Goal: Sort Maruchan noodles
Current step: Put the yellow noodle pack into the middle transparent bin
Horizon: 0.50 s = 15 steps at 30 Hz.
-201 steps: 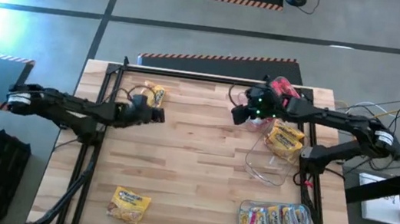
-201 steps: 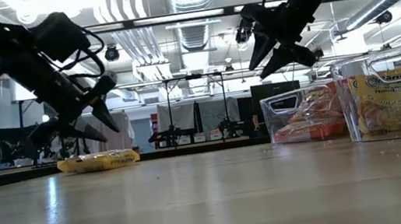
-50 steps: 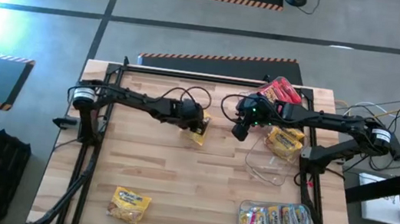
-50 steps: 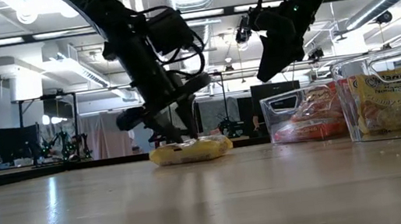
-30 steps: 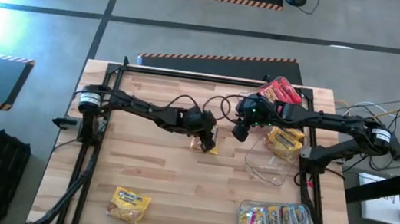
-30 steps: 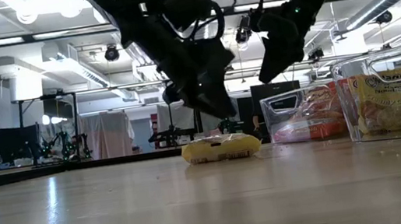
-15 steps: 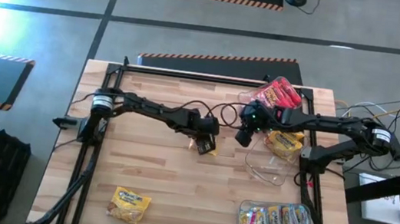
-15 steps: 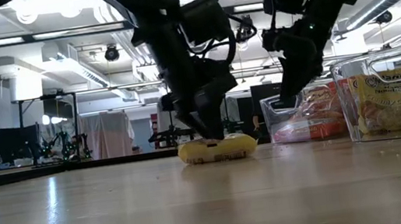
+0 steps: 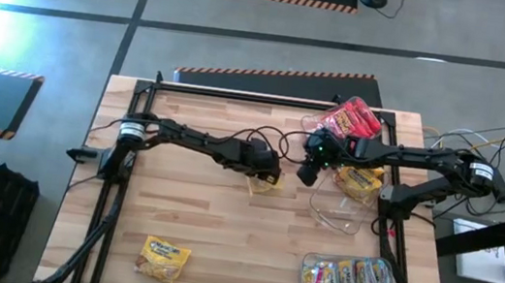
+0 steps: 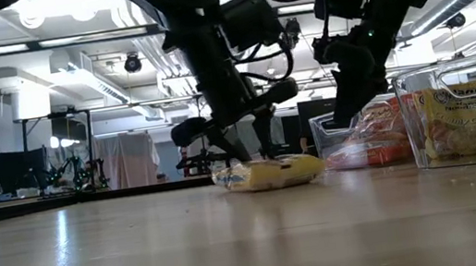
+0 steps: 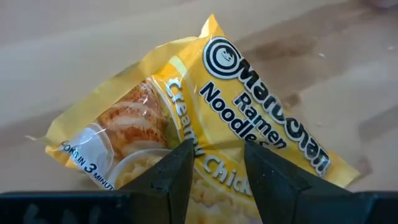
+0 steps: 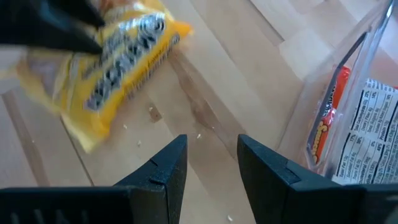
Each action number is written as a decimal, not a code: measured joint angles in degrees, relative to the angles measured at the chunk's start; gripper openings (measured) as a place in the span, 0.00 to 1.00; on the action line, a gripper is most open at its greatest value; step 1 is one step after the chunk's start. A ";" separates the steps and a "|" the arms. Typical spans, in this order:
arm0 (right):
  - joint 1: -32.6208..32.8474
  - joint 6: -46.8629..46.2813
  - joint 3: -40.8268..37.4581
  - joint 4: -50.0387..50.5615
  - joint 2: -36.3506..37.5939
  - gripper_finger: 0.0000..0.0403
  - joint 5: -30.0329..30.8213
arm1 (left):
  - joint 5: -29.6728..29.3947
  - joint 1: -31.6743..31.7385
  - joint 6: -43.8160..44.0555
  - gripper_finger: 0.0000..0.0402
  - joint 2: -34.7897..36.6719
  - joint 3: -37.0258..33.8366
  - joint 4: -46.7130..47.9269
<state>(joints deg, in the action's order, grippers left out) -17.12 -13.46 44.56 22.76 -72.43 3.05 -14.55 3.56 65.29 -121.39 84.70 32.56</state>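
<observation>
On yellow packet [image 11: 205,118], left gripper [image 11: 214,163]

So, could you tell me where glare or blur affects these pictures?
High view: bright glare on the floor at upper left. Low view: ceiling lights blow out, arms silhouetted. Right wrist view: the yellow packet is motion-smeared. Left wrist view: the packet's lettering reads sharply.

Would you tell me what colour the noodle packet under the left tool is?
Yellow, with black lettering; the noodle packet shows best in the left wrist view.

Left gripper [image 9: 267,176] on packet [image 9: 265,183] mid-table, tubs [image 9: 341,210] to its right.
</observation>
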 joint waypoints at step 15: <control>0.00 -6.36 0.00 -6.40 -0.01 0.32 -11.06 | -8.07 -2.10 -9.47 0.33 1.09 11.59 12.65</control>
<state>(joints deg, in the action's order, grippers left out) -17.12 -19.82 44.56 16.36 -72.44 -8.01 -22.61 1.47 55.82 -120.30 96.29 45.21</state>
